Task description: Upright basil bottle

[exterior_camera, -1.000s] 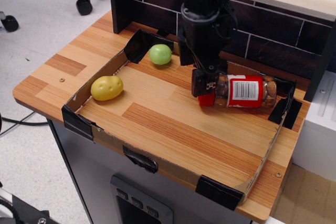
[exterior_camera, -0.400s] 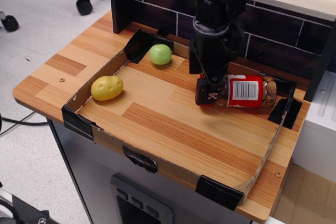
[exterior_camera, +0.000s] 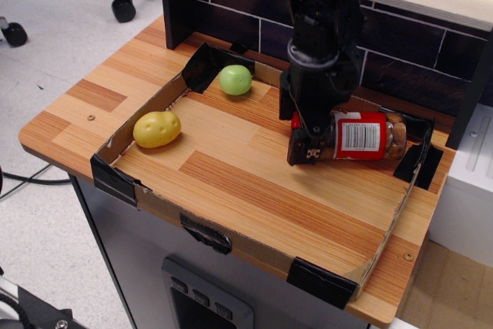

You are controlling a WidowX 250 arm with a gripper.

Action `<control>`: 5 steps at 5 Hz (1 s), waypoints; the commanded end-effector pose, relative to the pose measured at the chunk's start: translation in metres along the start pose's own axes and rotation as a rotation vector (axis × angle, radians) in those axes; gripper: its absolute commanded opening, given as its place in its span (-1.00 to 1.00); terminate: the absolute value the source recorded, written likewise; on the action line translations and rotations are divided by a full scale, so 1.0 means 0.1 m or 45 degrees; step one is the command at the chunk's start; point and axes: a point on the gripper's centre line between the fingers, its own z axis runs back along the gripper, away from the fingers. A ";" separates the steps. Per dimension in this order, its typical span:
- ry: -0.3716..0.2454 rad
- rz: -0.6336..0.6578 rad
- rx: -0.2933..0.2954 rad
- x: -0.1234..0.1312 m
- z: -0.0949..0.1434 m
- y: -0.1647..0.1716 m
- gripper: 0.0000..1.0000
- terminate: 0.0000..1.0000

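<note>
the gripper (exterior_camera: 306, 148) has slid right and lower onto the cap end of the bottle (exterior_camera: 362, 135), still lying flat at the tabletop's (exterior_camera: 254, 182) right, fingers apparently closing on it, grip unconfirmed.

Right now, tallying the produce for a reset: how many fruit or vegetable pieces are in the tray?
2: the yellow potato at the left wall, the green fruit in the back corner. None appears hidden.
</note>
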 end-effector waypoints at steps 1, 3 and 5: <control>-0.004 -0.025 0.065 0.10 0.06 0.06 1.00 -1.00; 0.010 -0.049 0.058 0.06 0.11 0.07 -1.00 -1.00; 0.007 -0.031 0.019 0.01 0.51 0.12 -1.00 -1.00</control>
